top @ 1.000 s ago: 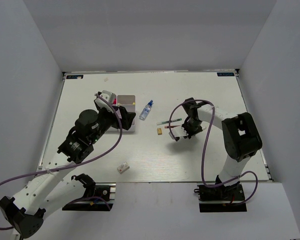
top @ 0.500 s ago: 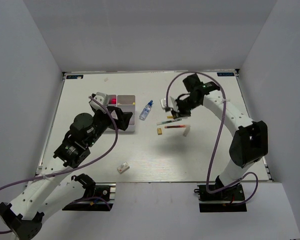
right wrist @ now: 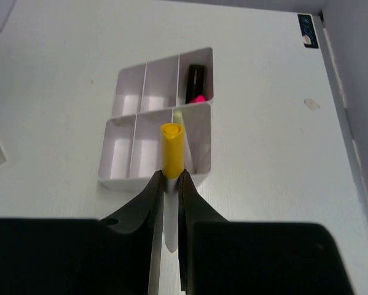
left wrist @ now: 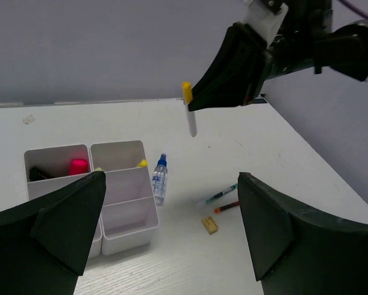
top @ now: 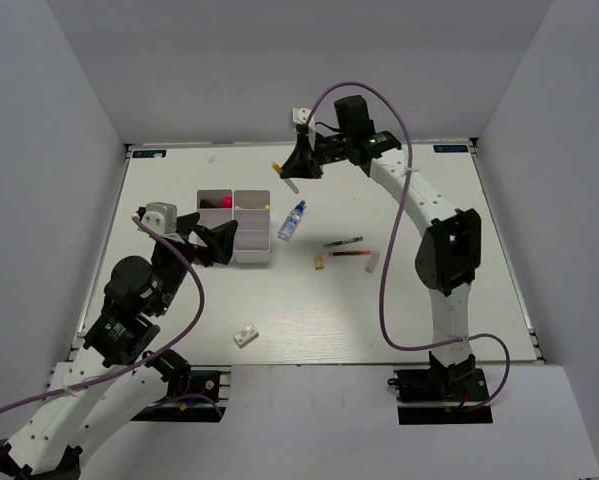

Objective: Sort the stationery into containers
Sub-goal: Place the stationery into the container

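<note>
My right gripper (top: 297,168) is raised over the far middle of the table, shut on a white marker with a yellow cap (top: 284,177), which hangs in the air; it also shows in the right wrist view (right wrist: 171,150) and the left wrist view (left wrist: 188,112). The white divided containers (top: 251,255) stand left of centre, below and ahead of the marker (right wrist: 110,178). A pink item (right wrist: 198,98) and a yellowish tip lie in their cells. My left gripper (top: 212,241) is wide open and empty, just near-left of the containers (left wrist: 131,236).
A small blue-capped bottle (top: 292,220) lies right of the containers. A green pen (top: 342,242), a red pen (top: 349,254), a tan block (top: 319,263) and a white stick (top: 371,262) lie mid-table. A small white block (top: 245,336) lies near the front edge.
My right gripper lifted the yellow-capped marker from mid-table and swung it up and left toward the back. My left arm drew back to the near left, uncovering the containers.
</note>
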Robot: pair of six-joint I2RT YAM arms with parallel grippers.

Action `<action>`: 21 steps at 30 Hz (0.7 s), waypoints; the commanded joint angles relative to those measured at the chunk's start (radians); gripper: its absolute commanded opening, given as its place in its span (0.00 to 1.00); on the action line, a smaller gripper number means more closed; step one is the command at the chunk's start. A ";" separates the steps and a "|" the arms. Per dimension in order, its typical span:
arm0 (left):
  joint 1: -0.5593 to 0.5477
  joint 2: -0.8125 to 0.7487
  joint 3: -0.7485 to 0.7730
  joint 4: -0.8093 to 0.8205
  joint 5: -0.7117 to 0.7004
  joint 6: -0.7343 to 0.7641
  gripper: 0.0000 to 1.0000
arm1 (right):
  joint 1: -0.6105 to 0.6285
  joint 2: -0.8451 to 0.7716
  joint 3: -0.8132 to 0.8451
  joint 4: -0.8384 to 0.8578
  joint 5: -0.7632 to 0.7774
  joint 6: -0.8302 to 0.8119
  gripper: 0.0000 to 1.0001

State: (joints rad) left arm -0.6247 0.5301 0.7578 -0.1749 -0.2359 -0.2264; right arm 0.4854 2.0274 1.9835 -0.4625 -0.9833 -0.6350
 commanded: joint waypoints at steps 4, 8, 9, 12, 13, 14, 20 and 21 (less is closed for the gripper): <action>0.005 0.019 -0.017 0.020 -0.037 0.004 0.97 | 0.062 0.125 0.187 0.191 -0.144 0.193 0.00; 0.005 0.047 -0.017 0.020 -0.023 0.022 0.97 | 0.079 0.177 0.205 0.280 -0.192 0.257 0.00; 0.005 0.047 -0.017 0.020 0.004 0.022 0.97 | 0.091 0.210 0.204 0.316 -0.190 0.299 0.00; 0.005 0.056 -0.017 0.020 0.032 0.042 0.97 | 0.111 0.250 0.230 0.360 -0.195 0.336 0.00; 0.005 0.056 -0.017 0.020 0.041 0.042 0.97 | 0.114 0.275 0.239 0.364 -0.193 0.340 0.00; 0.005 0.056 -0.017 0.020 0.041 0.051 0.97 | 0.113 0.293 0.261 0.377 -0.195 0.353 0.00; 0.005 0.074 -0.008 0.020 0.084 0.061 0.97 | 0.114 0.379 0.279 0.449 -0.183 0.397 0.00; 0.005 0.074 -0.008 0.020 0.093 0.070 0.97 | 0.116 0.386 0.281 0.449 -0.181 0.390 0.00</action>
State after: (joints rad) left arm -0.6247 0.5972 0.7444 -0.1570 -0.1864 -0.1799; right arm 0.6044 2.3932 2.2150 -0.0795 -1.1481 -0.2691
